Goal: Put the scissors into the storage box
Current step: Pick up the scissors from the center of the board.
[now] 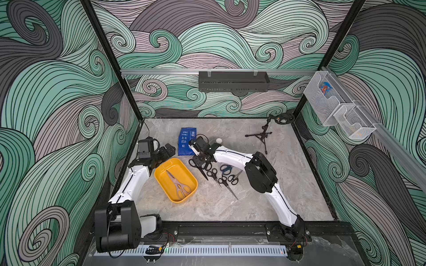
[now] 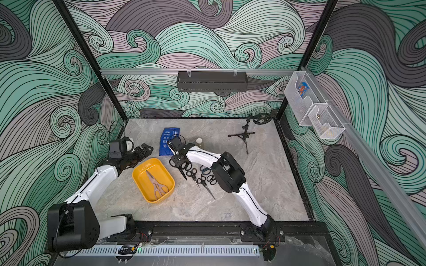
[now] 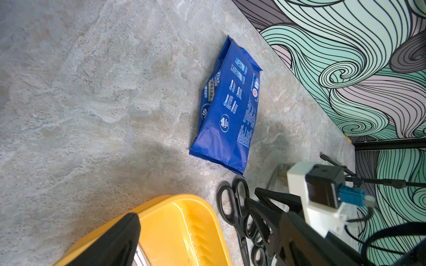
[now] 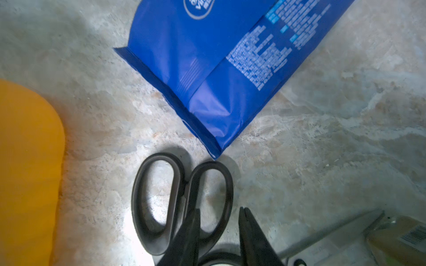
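My right tool [image 4: 219, 208] sits at the big black scissors [image 4: 181, 182] in the middle of the surface [image 1: 207, 207]. Its fingers [image 4: 251, 232] are parted astride the right handle loop. A sliver of bare stone shows between finger and loop, so it is released, not clamped. The corner of the blue wipes pack [image 4: 207, 69] lies just beside those loops on the far side.

To the left, a strip of bare surface separates these scissors from the yellow-orange storage box [image 1: 184, 172]. The box holds one pair of pinkish kitchen shears [image 1: 175, 183], lying flat on the diagonal.

The left tool [image 1: 167, 150] is near the box's far left corner. Both fingers show wide apart in its wrist view, so it stands open.

My right forearm [image 1: 230, 157] covers part of the smaller black scissors [image 1: 216, 179] and much of the blue-handled pair [image 1: 225, 168]. The right wrist view cuts off the big pair's blades. The near edge of the surface lies open.
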`<state>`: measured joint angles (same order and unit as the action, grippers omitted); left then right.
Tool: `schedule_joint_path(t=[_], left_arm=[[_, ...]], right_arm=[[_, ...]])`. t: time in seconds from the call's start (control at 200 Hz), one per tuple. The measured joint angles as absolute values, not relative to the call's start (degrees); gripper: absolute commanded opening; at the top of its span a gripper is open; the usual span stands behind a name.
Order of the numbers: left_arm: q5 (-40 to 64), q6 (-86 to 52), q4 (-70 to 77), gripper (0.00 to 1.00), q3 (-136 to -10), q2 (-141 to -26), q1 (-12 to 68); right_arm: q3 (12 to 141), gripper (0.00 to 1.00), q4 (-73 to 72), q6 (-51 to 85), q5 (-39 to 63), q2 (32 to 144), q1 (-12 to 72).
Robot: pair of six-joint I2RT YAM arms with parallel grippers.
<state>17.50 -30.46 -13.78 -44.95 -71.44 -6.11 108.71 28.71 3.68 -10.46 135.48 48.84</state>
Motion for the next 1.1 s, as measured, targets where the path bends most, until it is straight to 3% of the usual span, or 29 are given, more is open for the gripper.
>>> schedule_joint_path(t=[0.645,0.991,1.096], left_arm=[[16.9,-29.9,-14.6,0.99,-45.3,-71.9,-6.1],[16.7,-29.9,-14.9,0.98,-46.0,-71.9,-6.1],[16.7,-30.0,-15.0,0.98,-46.0,-71.9,-6.1]], right_arm=[[109.9,0.23,28.3,2.5,-11.9,137.9,48.8],[110.0,0.0,27.4,2.3,-11.9,138.1,48.9],[110.0,0.0,27.4,2.2,-12.0,138.1,48.9]])
